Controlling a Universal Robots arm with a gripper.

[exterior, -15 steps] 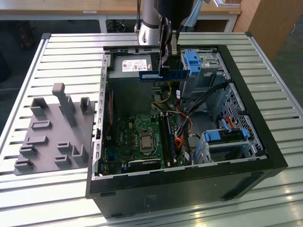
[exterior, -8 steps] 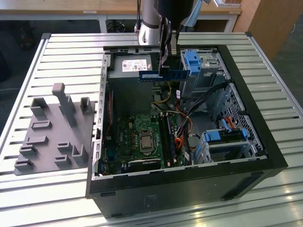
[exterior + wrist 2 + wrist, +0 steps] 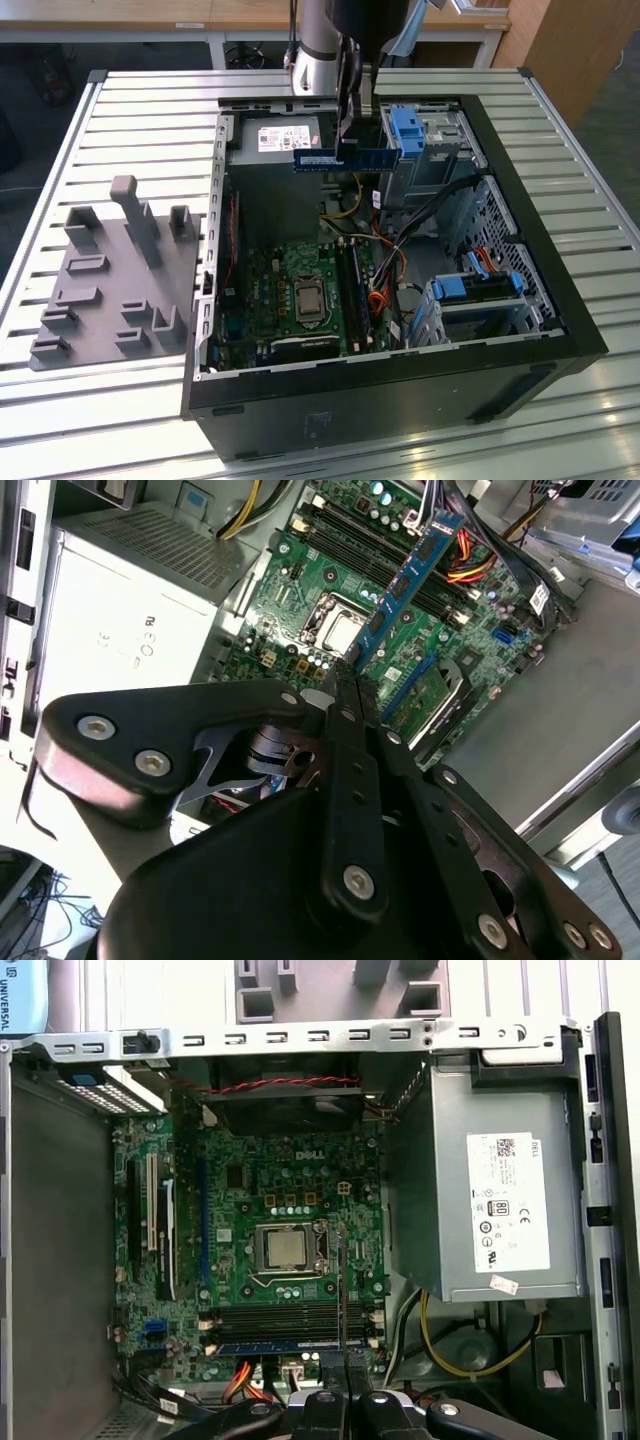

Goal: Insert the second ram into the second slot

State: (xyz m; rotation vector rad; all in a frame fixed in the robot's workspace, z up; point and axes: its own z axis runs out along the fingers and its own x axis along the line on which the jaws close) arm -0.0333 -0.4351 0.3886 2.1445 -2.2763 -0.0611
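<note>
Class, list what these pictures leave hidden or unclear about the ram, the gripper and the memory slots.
- Exterior view: the arm is cut off by the top edge; the memory slots are too small to tell which are filled.
- Second wrist view: the held end of the second ram is hidden by the gripper.
- First wrist view: the ram shows edge-on, its face hidden; the bottom edge cuts off the gripper.

Black claw [image 3: 345, 680] with silver screws [image 3: 358, 881] on a silver-grey arm [image 3: 315, 45]
</note>
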